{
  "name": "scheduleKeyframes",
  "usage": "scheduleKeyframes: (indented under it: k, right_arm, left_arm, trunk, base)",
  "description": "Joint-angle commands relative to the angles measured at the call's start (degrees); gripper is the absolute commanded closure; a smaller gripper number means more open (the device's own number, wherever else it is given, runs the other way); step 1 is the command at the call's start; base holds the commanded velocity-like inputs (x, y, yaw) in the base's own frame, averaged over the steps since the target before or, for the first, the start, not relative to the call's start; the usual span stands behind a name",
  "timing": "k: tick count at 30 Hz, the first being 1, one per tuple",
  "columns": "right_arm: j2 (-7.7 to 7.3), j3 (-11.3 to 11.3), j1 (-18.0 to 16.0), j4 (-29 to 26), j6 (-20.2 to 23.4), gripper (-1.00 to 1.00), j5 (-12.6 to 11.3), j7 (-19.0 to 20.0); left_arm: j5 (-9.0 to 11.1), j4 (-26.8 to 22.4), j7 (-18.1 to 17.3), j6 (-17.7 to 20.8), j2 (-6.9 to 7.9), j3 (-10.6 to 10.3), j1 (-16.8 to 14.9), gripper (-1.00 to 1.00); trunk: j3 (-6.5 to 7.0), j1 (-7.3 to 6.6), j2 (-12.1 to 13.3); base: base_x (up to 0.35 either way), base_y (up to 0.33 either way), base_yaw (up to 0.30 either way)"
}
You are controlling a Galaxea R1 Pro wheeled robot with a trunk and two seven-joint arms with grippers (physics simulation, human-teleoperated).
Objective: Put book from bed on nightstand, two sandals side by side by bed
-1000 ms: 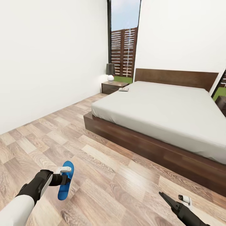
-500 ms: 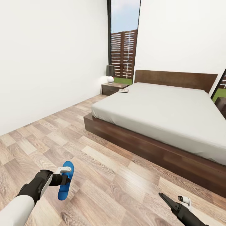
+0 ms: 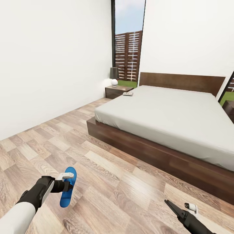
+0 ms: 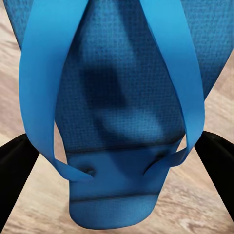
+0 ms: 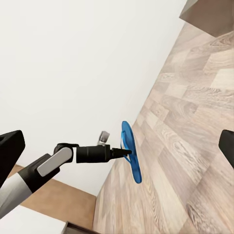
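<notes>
- The left gripper [image 3: 69, 186] holds a bright blue flip-flop sandal [image 3: 68, 191] above the brown wood-plank floor [image 3: 107, 182].
- The right gripper [image 3: 177, 208] has its jaws wide apart.
- A small light grey book [image 3: 128, 94] lies at a head-end corner of the grey-covered dark wood bed [image 3: 169, 113], beside a dark brown nightstand [image 3: 117, 90].

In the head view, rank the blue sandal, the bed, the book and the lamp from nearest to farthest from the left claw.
1. Blue sandal: held in the left claw.
2. Bed: ahead, to the right.
3. Book: on the bed's far left corner, by the nightstand.
4. Lamp: on that nightstand, beyond the book.
</notes>
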Motion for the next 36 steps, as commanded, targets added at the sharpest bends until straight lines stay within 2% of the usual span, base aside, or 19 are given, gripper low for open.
scheduleKeyframes:
  k: [1, 4, 6, 7, 10, 13, 14, 15, 17, 20, 21, 22, 28, 36]
  right_arm:
    - [-0.01, 0.06, -0.02, 0.04, 0.59, -1.0, -0.25, 0.13]
    - [-0.01, 0.06, -0.02, 0.16, 0.57, -1.0, -0.24, 0.14]
    - [-0.01, 0.03, -0.02, 0.25, 0.57, -1.0, -0.23, 0.14]
    - [-0.01, 0.02, -0.02, 0.3, 0.57, -1.0, -0.25, 0.15]
    - [-0.01, 0.06, -0.02, 0.46, 0.52, -1.0, -0.24, 0.1]
    - [-0.01, 0.14, -0.02, 0.5, 0.5, -1.0, -0.24, -0.11]
    - [-0.01, 0.21, -0.02, 0.51, 0.49, -1.0, -0.23, -0.58]
    - [-0.01, 0.26, -0.02, 0.52, 0.49, -1.0, -0.23, -0.93]
    - [-0.01, 0.41, -0.02, 0.53, 0.51, -1.0, -0.25, -2.62]
    - [-0.01, 0.45, -0.02, 0.53, 0.58, -1.0, -0.26, -3.67]
    - [-0.01, 0.5, -0.02, 0.54, 0.62, -1.0, -0.29, -4.37]
    - [-0.01, 0.51, -0.02, 0.54, 0.6, -1.0, -0.3, -4.55]
    - [-0.01, 0.09, -0.02, 0.54, 0.51, -1.0, -0.42, -4.7]
    - [-0.05, -0.06, -0.02, 0.54, 0.62, -1.0, -0.47, -4.76]
  left_arm:
    - [-0.4, -0.07, -0.62, 0.27, -0.02, 0.29, -0.02, 1.0]
    - [-0.29, -0.06, -2.99, 0.11, 0.08, 0.39, 0.03, 1.0]
    - [-0.31, 0.16, -6.76, -0.09, 0.81, 0.52, 0.05, 1.0]
    - [-0.28, 0.27, -8.37, -0.17, 1.35, 0.56, 0.06, 1.0]
    - [-0.15, 0.65, -16.93, -0.51, 4.36, 0.78, 0.11, 1.0]
    - [0.03, 0.84, -21.52, -0.74, 5.87, 1.18, 0.15, 1.0]
    - [0.11, 0.92, -24.01, -0.98, 6.7, 1.7, 0.22, 1.0]
    - [0.14, 0.95, -25.07, -1.1, 7.08, 2.05, 0.24, 1.0]
    - [0.24, 0.97, -28.08, -1.37, 8.11, 4.02, 0.3, 1.0]
    - [0.27, 0.89, -29.22, -1.35, 8.49, 5.65, 0.32, 1.0]
    - [0.26, 0.89, -29.97, -1.21, 8.79, 7.54, 0.33, 1.0]
    - [0.26, 0.89, -30.15, -1.16, 8.84, 8.1, 0.33, 1.0]
    - [0.38, 0.97, -31.3, -1.1, 8.79, 8.97, 0.34, 1.0]
    - [0.18, 0.99, -32.66, -1.24, 8.46, 9.08, 0.34, 1.0]
  trunk:
    - [-0.05, -0.01, -0.02]
    - [-0.05, -0.01, -0.02]
    - [-0.05, -0.01, -0.02]
    - [-0.05, -0.01, -0.02]
    - [-0.05, -0.01, -0.02]
    - [-0.05, -0.01, -0.02]
    - [-0.05, -0.01, -0.02]
    - [-0.05, -0.01, -0.02]
    - [-0.05, -0.01, -0.02]
    - [-0.05, -0.01, -0.02]
    - [-0.05, -0.01, -0.02]
    - [-0.05, -0.01, -0.02]
    - [-0.05, -0.01, -0.02]
    - [-0.05, -0.01, -0.02]
  base:
    - [0.0, 0.0, 0.0]
    - [0.0, 0.0, 0.0]
    - [0.0, 0.0, 0.0]
    - [0.0, 0.0, 0.0]
    - [0.0, 0.0, 0.0]
    - [0.0, 0.0, 0.0]
    - [0.0, 0.0, 0.0]
    - [0.0, 0.0, 0.0]
    - [0.0, 0.0, 0.0]
    - [0.0, 0.0, 0.0]
    - [0.0, 0.0, 0.0]
    - [0.0, 0.0, 0.0]
    - [0.0, 0.0, 0.0]
    - [0.0, 0.0, 0.0]
